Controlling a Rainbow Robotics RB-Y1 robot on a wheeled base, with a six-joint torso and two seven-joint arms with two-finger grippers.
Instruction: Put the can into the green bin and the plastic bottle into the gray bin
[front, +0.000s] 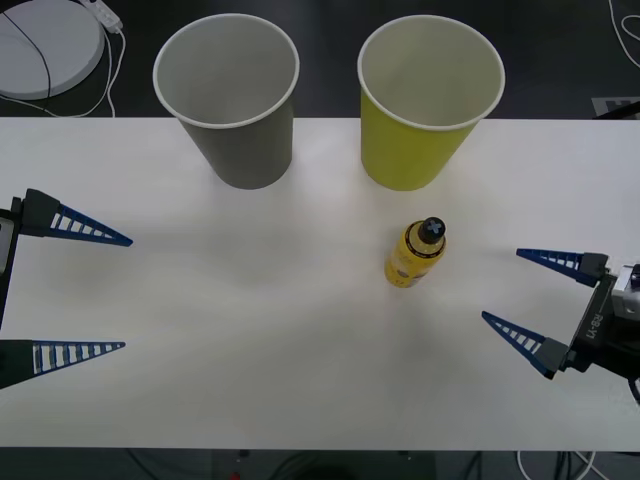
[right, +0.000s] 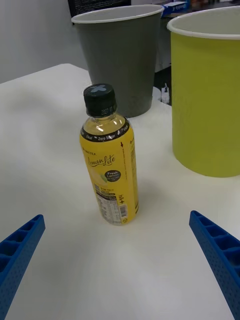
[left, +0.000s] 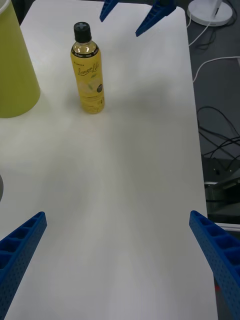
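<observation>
Bottle time: the plastic bottle (front: 415, 254) is standing upright on the white table (front: 250, 330), just in front of the green bin (front: 425, 110) and apart from it, with the gray bin (front: 232, 105) sitting beside the green one toward the robot's left. Right claw (front: 510, 288) is hovering near the bottle on its right side, fingers spread wide and gripping nothing (black cap facing it in the right wrist view). Left claw (front: 125, 293) is waiting at the table's left edge, spread wide too, well apart from everything.
</observation>
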